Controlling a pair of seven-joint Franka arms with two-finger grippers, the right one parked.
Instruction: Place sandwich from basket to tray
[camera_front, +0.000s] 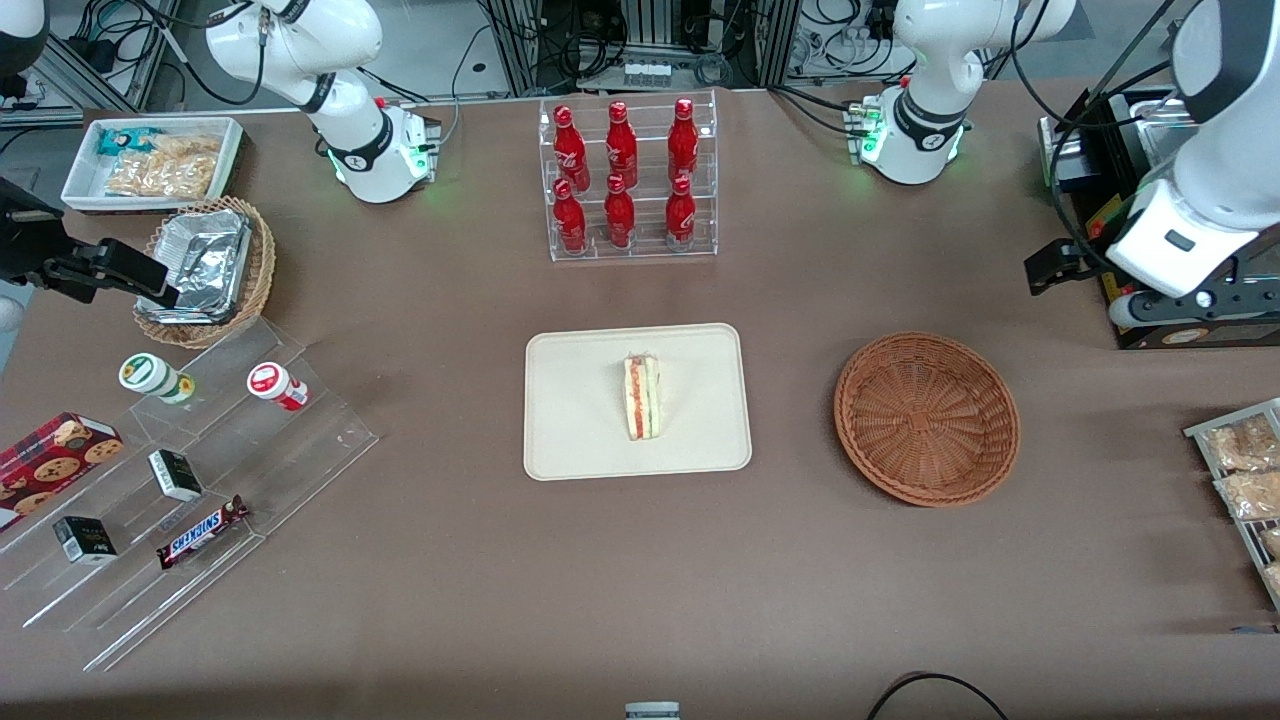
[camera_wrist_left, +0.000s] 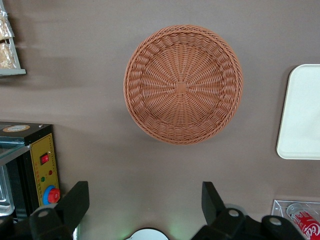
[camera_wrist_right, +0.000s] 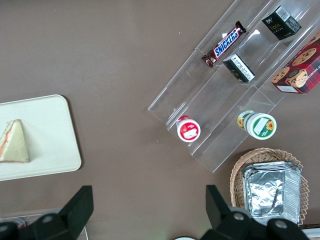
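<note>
The sandwich (camera_front: 642, 397), a pale wedge with red and green layers, lies on the cream tray (camera_front: 580, 420) at the table's middle; the right wrist view also shows the sandwich (camera_wrist_right: 13, 142) on the tray (camera_wrist_right: 50, 130). The reddish-brown wicker basket (camera_front: 927, 417) stands beside the tray toward the working arm's end and has nothing in it. My gripper (camera_front: 1050, 268) hangs high above the table, farther from the front camera than the basket and apart from it. In the left wrist view my gripper (camera_wrist_left: 144, 192) is open with nothing between its fingers, looking down at the basket (camera_wrist_left: 183, 84) and a corner of the tray (camera_wrist_left: 302, 115).
A clear rack of red bottles (camera_front: 628, 180) stands farther back than the tray. A black device with a red button (camera_wrist_left: 30, 165) and a rack of snack packets (camera_front: 1245, 470) sit at the working arm's end. A stepped acrylic shelf (camera_front: 180, 480), a foil-lined tan basket (camera_front: 205, 265) and a white bin (camera_front: 150, 160) occupy the parked arm's end.
</note>
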